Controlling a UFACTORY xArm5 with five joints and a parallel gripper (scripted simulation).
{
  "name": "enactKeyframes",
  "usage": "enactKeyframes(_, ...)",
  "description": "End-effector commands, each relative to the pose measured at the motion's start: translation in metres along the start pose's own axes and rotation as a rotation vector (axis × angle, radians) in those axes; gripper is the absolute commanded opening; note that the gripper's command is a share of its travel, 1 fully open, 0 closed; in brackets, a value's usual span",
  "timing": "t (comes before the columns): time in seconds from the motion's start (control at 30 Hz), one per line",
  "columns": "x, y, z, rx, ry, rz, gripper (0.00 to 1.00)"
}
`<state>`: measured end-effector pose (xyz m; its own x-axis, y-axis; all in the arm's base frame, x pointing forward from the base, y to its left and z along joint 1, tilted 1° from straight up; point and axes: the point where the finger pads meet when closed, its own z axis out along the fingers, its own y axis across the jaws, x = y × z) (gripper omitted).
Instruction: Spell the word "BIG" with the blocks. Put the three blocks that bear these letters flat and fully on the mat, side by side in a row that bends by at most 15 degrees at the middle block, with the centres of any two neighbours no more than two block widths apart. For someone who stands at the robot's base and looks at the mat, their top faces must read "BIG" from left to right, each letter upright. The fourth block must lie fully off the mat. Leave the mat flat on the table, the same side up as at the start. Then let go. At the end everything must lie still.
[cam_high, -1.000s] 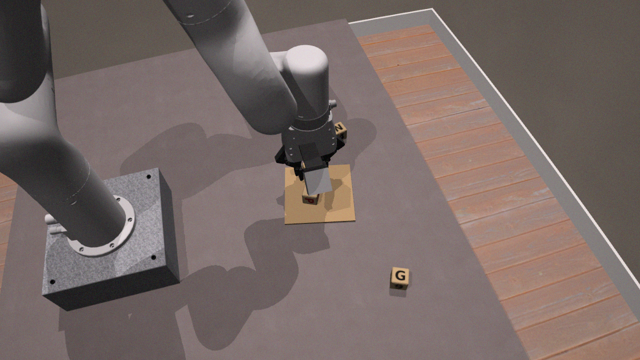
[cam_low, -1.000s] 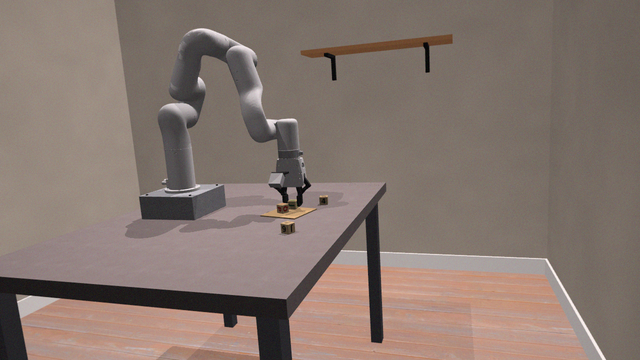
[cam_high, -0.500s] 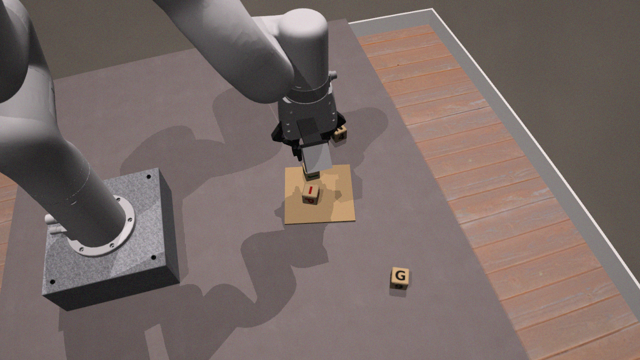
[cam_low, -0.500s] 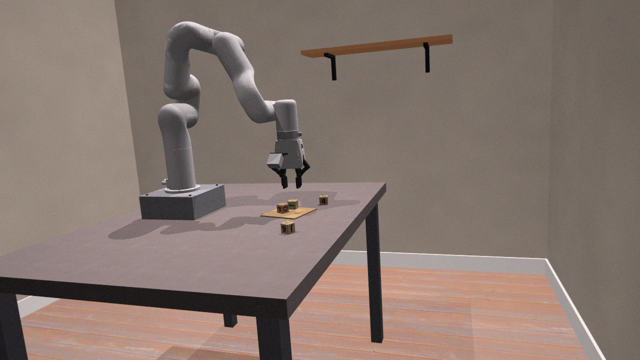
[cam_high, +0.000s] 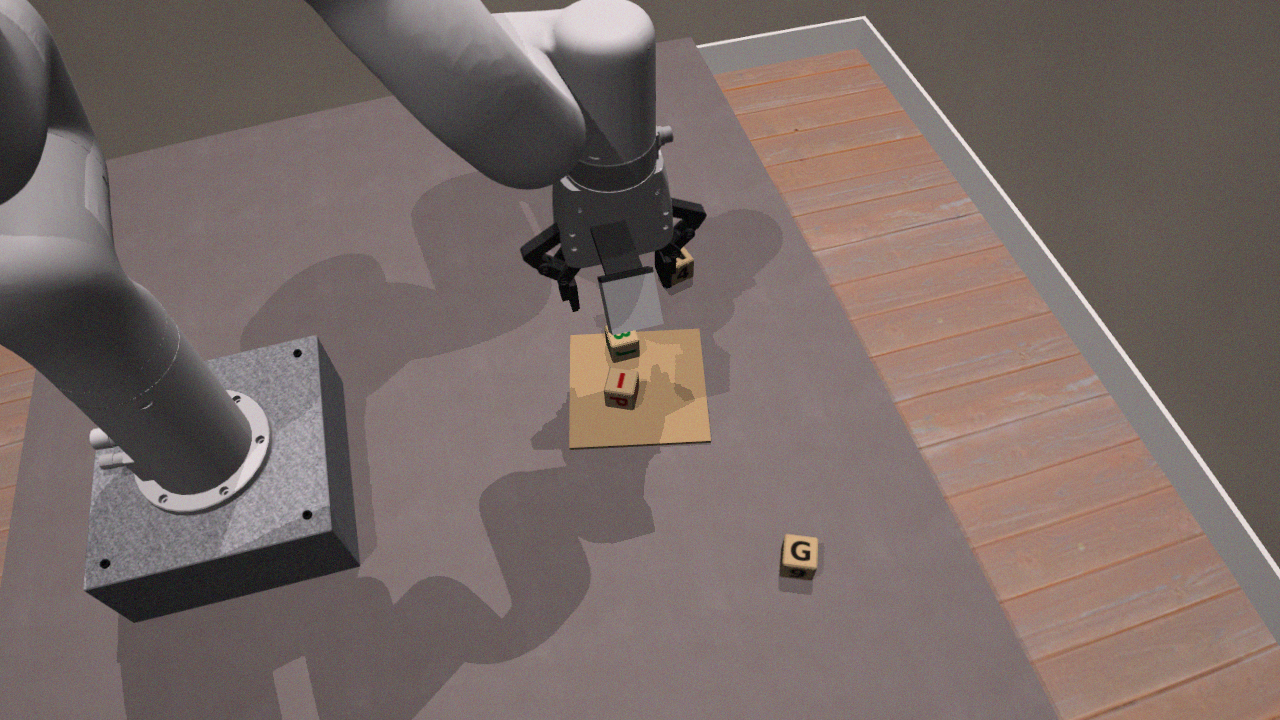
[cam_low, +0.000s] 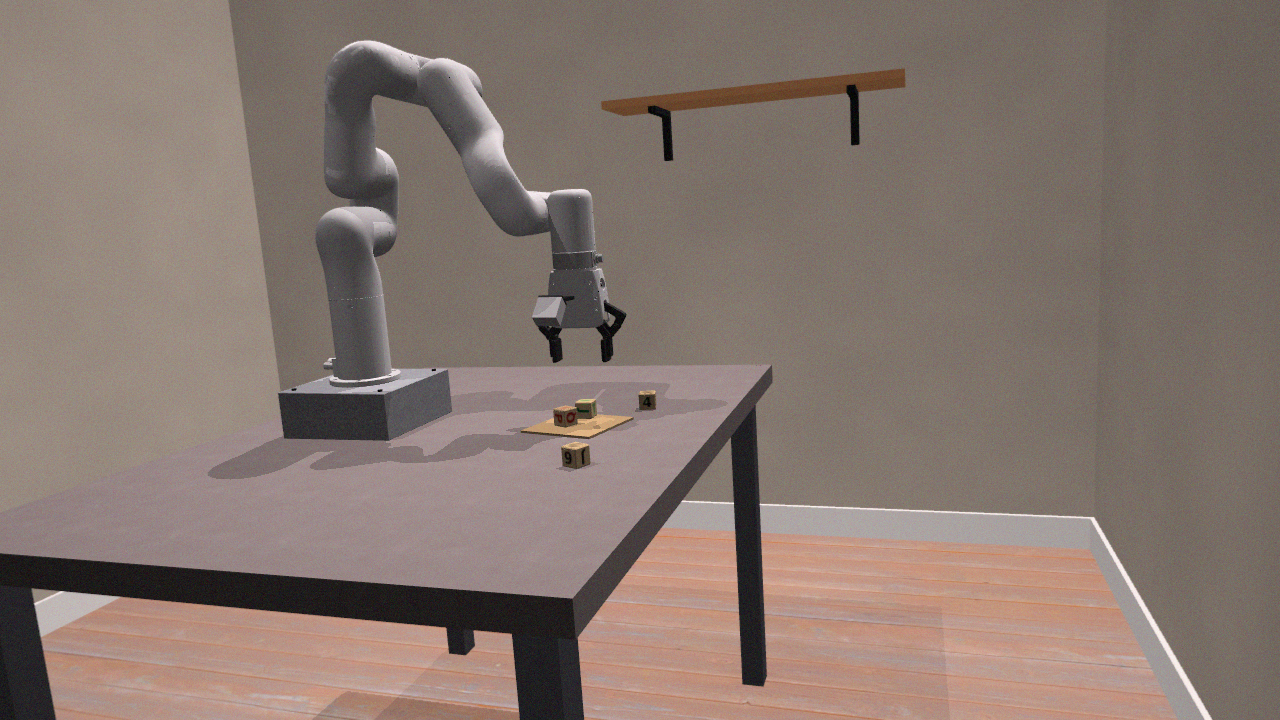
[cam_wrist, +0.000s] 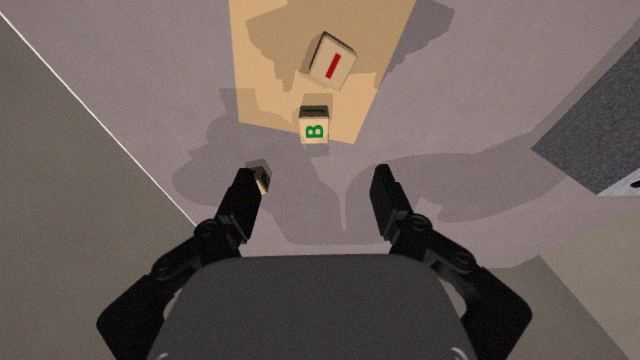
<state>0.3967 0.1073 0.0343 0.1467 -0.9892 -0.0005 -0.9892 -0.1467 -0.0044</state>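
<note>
- Nearest on the grey-brown surface (cam_high: 895, 626) (cam_low: 358, 519) (cam_wrist: 165, 75), between its near corner and the mat: the G block (cam_high: 800, 551) (cam_low: 575, 455), off the mat. "G" is on top, "9" on one side.
- Next, towards the far right corner: the flat tan mat (cam_high: 680, 420) (cam_low: 595, 429) (cam_wrist: 270, 50), carrying the I block (cam_high: 621, 385) (cam_low: 564, 416) (cam_wrist: 333, 62), a red bar on top and red characters on its sides. Beyond it, the B block (cam_high: 623, 344) (cam_low: 586, 409) (cam_wrist: 314, 131) has a green "B".
- The open, empty jaws (cam_high: 619, 293) (cam_low: 581, 356) hang above the surface.
- Farthest block, nearer the far edge: the fourth block (cam_high: 682, 268) (cam_low: 647, 400) (cam_wrist: 262, 180), off the mat, marked "4"; its top letter is hidden.
- No brand is legible.
- The G block looks light, stiff and sturdy, probably wooden. It should suit a level grip low on opposite sides, then a quarter turn; a loose grip might slip.

The end effector (cam_high: 622, 291) (cam_low: 580, 351) (cam_wrist: 314, 180) rose, its 2 fingers spreading wider.
</note>
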Motion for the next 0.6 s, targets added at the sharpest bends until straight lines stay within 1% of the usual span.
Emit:
enactKeyframes(0.0,-0.0002,-0.0015,-0.0014,0.004,-0.001,0.0,1.0)
enactKeyframes(0.43,-0.0002,-0.0015,-0.0014,0.004,0.0,-0.001,1.0)
enactKeyframes(0.57,0.0012,-0.0011,-0.0013,0.004,0.0,-0.028,1.0)
